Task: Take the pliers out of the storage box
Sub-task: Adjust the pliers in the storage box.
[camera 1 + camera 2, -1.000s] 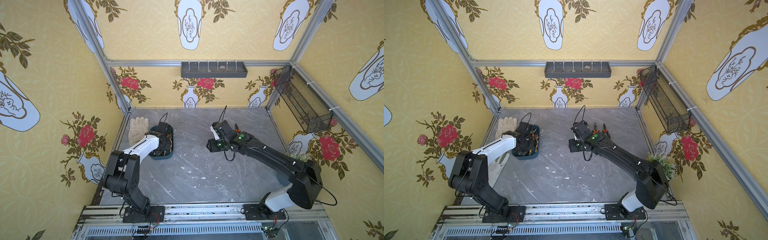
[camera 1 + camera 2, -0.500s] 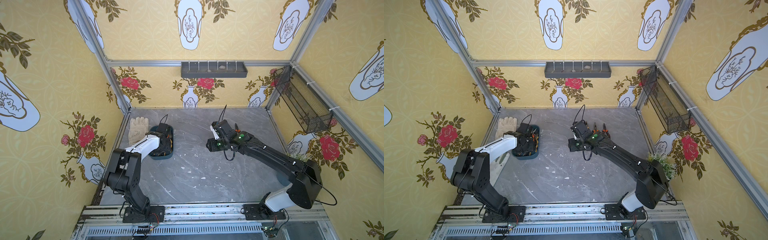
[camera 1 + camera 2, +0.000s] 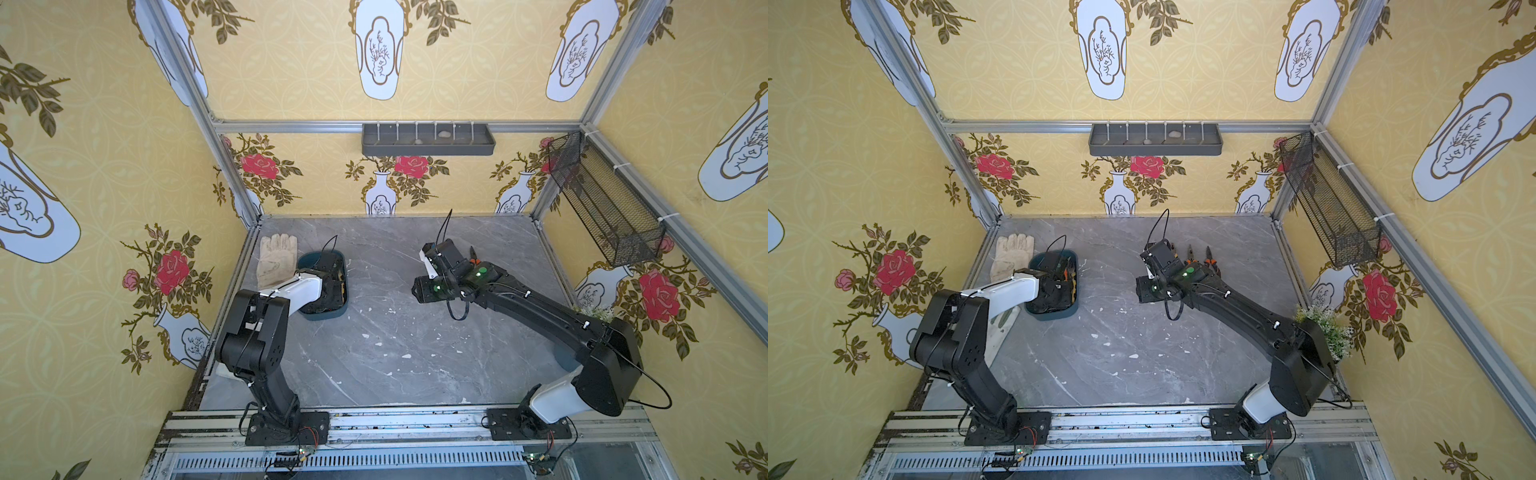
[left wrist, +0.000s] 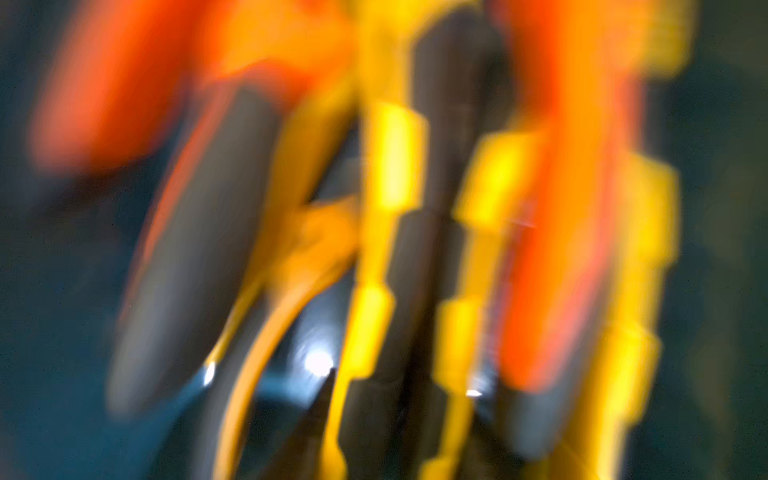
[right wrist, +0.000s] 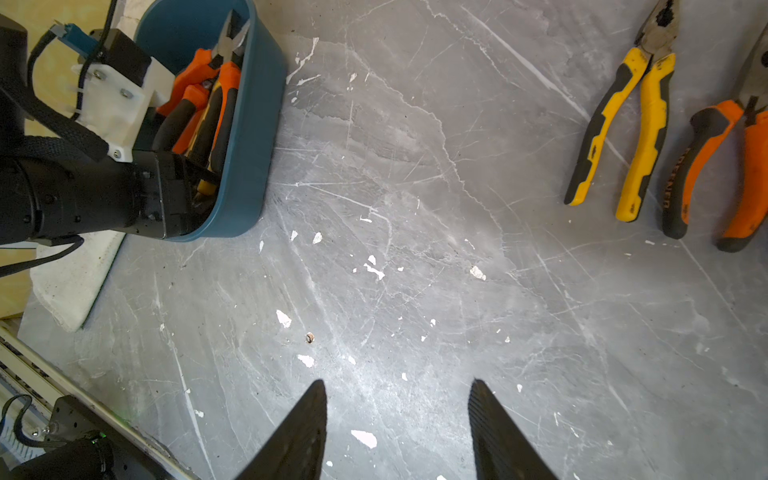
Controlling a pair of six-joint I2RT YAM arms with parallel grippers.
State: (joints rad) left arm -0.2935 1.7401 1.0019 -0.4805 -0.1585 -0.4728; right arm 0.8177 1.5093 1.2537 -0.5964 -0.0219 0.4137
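The dark teal storage box (image 3: pixel 328 313) (image 3: pixel 1054 313) (image 5: pixel 253 145) sits at the left of the grey table, holding several pliers (image 5: pixel 212 95) with orange and yellow handles. My left gripper (image 5: pixel 195 183) reaches down into the box among them. Its wrist view is a blur of handles (image 4: pixel 386 174), and one dark fingertip (image 4: pixel 326 390) shows beside a yellow-and-black handle; the jaws' state is unclear. My right gripper (image 5: pixel 397 386) hangs open over bare table with nothing between its fingers. Three pliers lie on the table beyond it, a yellow pair (image 5: pixel 623 124) (image 3: pixel 1192 253) and two orange pairs (image 5: pixel 723 166) (image 3: pixel 1209 255).
A pale work glove (image 3: pixel 276 259) lies behind the box by the left wall, and a white cloth (image 5: pixel 70 282) lies at the box's near side. A grey divided tray (image 3: pixel 428 139) hangs on the back wall, a black mesh basket (image 3: pixel 602 208) on the right wall. A small plant (image 3: pixel 1325 328) stands at the right.
The left gripper has only shifted slightly inside the box. The right arm has not moved.
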